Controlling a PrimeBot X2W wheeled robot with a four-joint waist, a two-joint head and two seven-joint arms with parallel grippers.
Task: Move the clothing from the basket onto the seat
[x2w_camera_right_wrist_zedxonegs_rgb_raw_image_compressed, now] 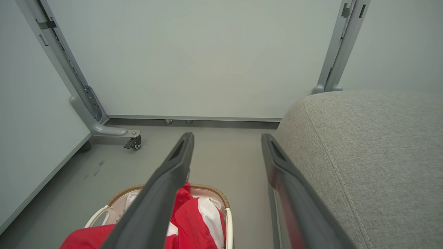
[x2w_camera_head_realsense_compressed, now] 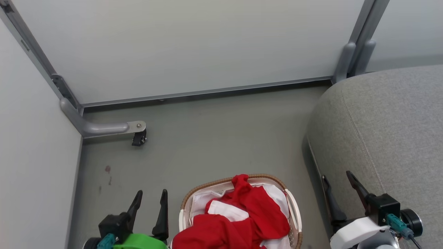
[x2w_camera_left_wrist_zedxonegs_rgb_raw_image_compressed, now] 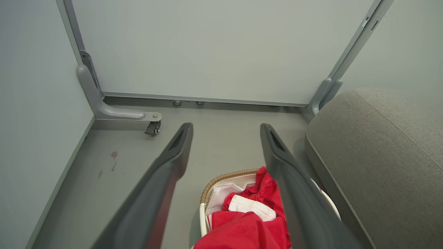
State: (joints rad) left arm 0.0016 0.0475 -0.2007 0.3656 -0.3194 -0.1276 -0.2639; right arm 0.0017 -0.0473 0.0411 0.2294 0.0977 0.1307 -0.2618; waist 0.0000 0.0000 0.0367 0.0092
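Pale partition panels (x2w_camera_head_realsense_compressed: 190, 45) close off the far side and the left. A grey floor (x2w_camera_head_realsense_compressed: 207, 138) runs from them toward the robot. The seat (x2w_camera_head_realsense_compressed: 380, 138), a broad light grey cushion with a stitched seam, takes up the right side and carries no garment.

The basket (x2w_camera_head_realsense_compressed: 207, 185) stands on the floor at the bottom centre of the head view, just left of the seat's front corner and apart from it. The clothing (x2w_camera_head_realsense_compressed: 256, 214) lies heaped inside it, bright red folds mixed with white fabric. One red peak rises at the far rim, and the mass spills over the near rim.

The left pincer (x2w_camera_head_realsense_compressed: 152, 193) hovers just left of the basket, its fingers spread and nothing between them. The right pincer (x2w_camera_head_realsense_compressed: 335, 175) hangs to the basket's right against the seat's front edge, likewise spread and empty. So the clothing sits between the two pincers, nearer the left one, and neither touches it.

In the left wrist view, the red heap shows low down, partly behind the right finger (x2w_camera_left_wrist_zedxonegs_rgb_raw_image_compressed: 294, 193).

A small black caster (x2w_camera_head_realsense_compressed: 139, 138) sits under the panel's foot. A reddish stain (x2w_camera_head_realsense_compressed: 107, 168) marks the floor near it.
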